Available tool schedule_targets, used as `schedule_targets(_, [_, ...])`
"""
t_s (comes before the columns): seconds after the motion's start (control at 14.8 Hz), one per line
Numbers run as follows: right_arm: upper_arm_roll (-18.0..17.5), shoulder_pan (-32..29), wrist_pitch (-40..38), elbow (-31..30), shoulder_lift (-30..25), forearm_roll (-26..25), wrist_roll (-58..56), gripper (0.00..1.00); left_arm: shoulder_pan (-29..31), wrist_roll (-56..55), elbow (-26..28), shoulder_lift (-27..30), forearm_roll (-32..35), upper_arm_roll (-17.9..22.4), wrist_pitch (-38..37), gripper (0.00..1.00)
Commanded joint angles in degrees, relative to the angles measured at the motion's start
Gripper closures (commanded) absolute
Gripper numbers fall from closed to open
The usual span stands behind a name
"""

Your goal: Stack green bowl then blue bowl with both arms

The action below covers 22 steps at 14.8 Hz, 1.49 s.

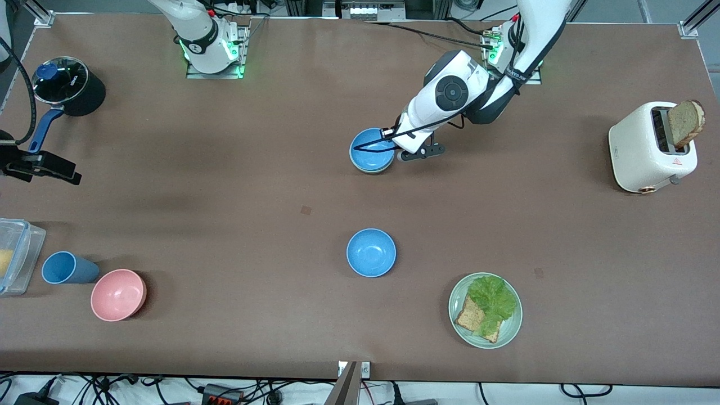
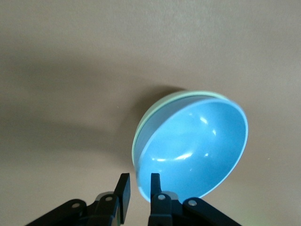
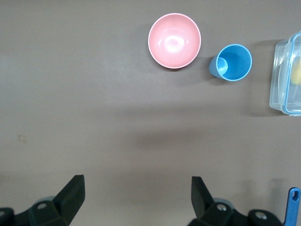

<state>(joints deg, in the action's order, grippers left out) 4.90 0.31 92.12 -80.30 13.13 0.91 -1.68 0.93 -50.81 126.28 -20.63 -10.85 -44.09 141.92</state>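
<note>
A blue bowl [image 1: 370, 148] sits nested in the green bowl [image 1: 372, 170], of which only a thin pale rim shows, in the middle of the table toward the robots. In the left wrist view the blue bowl [image 2: 197, 146] fills the green bowl [image 2: 137, 141]. My left gripper [image 1: 395, 151] [image 2: 139, 181] is at the stack's rim, narrowly open, one finger inside the blue bowl and one outside, with a small gap to the rim. My right gripper [image 1: 59, 169] [image 3: 136, 181] is wide open and empty over the table at the right arm's end.
A twin blue bowl [image 1: 371, 252] lies nearer the front camera. A pale-green plate [image 1: 509, 332] holds toast and lettuce. A pink bowl [image 1: 118, 294], blue cup [image 1: 62, 268] and clear container [image 1: 17, 256] stand at the right arm's end, with a pot [image 1: 67, 84]. A toaster [image 1: 649, 147] stands at the left arm's end.
</note>
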Motion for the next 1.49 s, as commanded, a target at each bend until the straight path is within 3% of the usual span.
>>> schedule_targets(0.0, [-4.97,-4.17,-0.8,-0.82,-1.08,-0.74,0.53,0.0,3.36,0.62,-3.38,3.31,-0.76,-0.21,-7.93,0.71])
schedule_targets(0.14, [-4.9,-3.92,-0.98,-1.35,-1.44,-0.82,0.53,0.0,7.32,3.67,-9.09,4.72,-0.76,-0.39,-19.26,0.71])
schedule_targets(0.27, [-3.68,-2.78,-1.33,-1.43,-1.53,-0.91,0.53,0.0,11.44,11.39,-12.62,6.38,-0.15,0.05,-26.05,0.71])
schedule_targets(0.61, [-2.88,-2.33,-1.42,-2.48,-2.67,-1.18,0.18,0.0,21.81,31.87,-12.9,9.55,9.07,-0.03,-28.1,0.6])
schedule_targets(0.74, [-2.88,-2.25,-0.63,-6.68,-5.55,-1.53,0.27,0.0,25.77,40.57,-14.12,9.21,11.36,0.14,-28.19,0.44])
schedule_targets(0.81, [-2.88,-2.25,0.59,-9.49,-7.22,-1.62,0.36,0.0,28.49,45.75,-14.65,8.94,13.2,0.06,-28.1,0.28])
schedule_targets(0.88, [-2.88,-2.25,2.17,-12.04,-8.81,-1.62,0.36,0.0,30.43,49.02,-15.35,8.77,14.18,0.14,-28.19,0.0])
schedule_targets(1.22, [-2.96,-2.25,3.24,-14.53,-9.96,-1.7,0.01,0.0,36.42,52.21,-18.42,8.41,14.62,0.23,-31.25,0.0])
schedule_targets(1.42, [-3.05,-2.25,4.81,-16.45,-10.75,-1.7,-0.26,0.0,36.95,53.97,-31.3,7.8,17.34,0.14,-47.19,0.0])
